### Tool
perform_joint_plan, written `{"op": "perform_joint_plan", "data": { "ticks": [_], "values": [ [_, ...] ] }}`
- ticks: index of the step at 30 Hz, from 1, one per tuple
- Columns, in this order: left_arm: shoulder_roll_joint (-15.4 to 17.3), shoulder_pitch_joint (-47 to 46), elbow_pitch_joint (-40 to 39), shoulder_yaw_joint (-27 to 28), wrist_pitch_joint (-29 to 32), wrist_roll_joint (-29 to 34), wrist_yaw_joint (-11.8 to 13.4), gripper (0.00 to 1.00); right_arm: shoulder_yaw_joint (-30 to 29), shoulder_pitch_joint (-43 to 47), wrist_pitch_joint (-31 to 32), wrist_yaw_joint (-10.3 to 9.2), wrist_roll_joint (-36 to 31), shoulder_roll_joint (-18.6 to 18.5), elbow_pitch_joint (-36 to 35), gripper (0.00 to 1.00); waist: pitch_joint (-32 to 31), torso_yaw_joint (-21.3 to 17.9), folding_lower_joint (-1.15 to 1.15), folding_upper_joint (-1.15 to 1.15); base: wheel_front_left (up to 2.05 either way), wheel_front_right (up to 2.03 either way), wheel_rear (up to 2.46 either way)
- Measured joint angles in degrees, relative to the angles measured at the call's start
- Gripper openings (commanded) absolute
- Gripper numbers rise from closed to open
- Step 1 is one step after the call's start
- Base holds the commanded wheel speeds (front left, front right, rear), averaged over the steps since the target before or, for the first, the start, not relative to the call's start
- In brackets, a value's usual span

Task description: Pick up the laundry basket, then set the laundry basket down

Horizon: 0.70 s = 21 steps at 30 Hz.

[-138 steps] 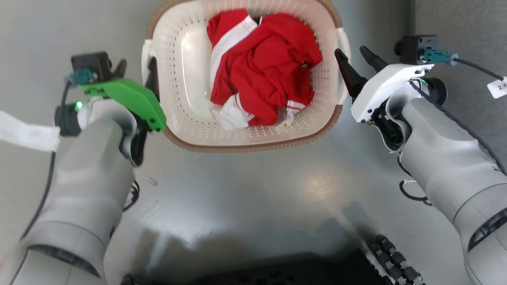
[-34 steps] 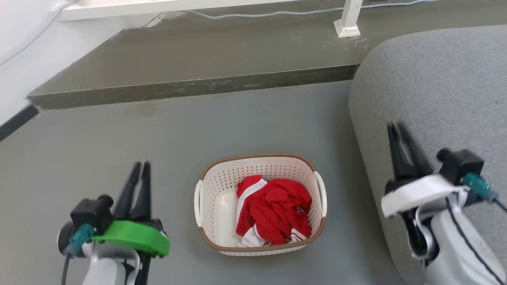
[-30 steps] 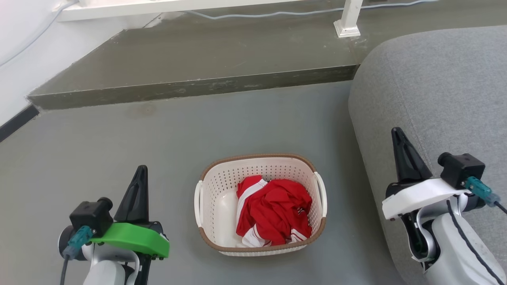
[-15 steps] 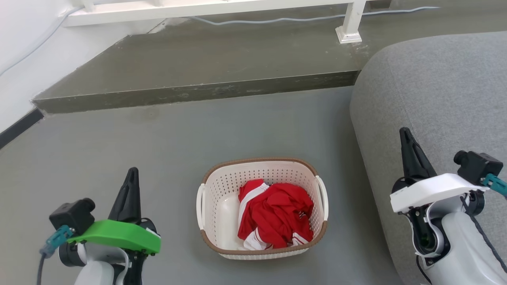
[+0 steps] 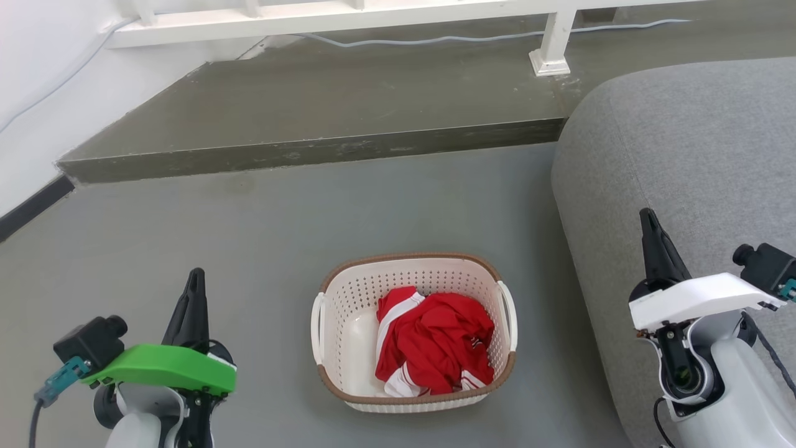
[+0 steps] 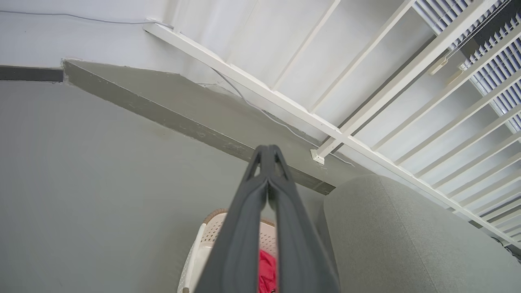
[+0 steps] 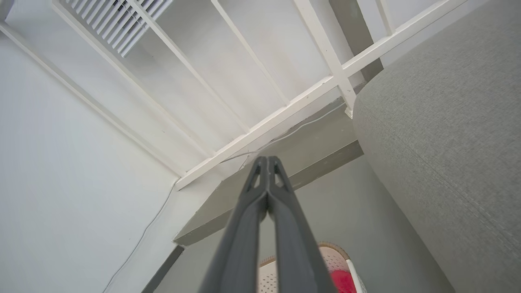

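Laundry basket sits upright on the grey floor, low in the middle of the head view, its brown woven-look rim level and its 2 white loop handles free on either side. A crumpled red garment with white stripes lies inside, heaped toward the robot's right half of the basket, with bare plastic showing on the left. Just right of the basket rises the rounded side of a grey upholstered sofa, near it but not touching.

The left gripper hangs at the lower left, well apart from the basket, its 2 dark fingers pressed together on nothing; the left wrist view shows the same closed tips with a corner of the basket behind them. The right gripper stands at the lower right in front of the sofa, also well apart from the basket, fingers likewise closed and empty, as its wrist view confirms.

Beyond the basket a raised grey step crosses the floor, with a white railing and a pale cable along its far edge
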Motion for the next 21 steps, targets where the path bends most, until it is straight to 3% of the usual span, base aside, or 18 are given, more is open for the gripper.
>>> {"op": "perform_joint_plan", "data": {
  "ticks": [21],
  "values": [
    [0.02,0.00,1.22,2.66,4.26,-14.93,-0.51,0.00,-4.17,0.58,4.28,1.52,15.16,1.19,0.79,0.00,-1.25,0.48,0.00,0.00,0.00,0.00,0.00]
  ]
}}
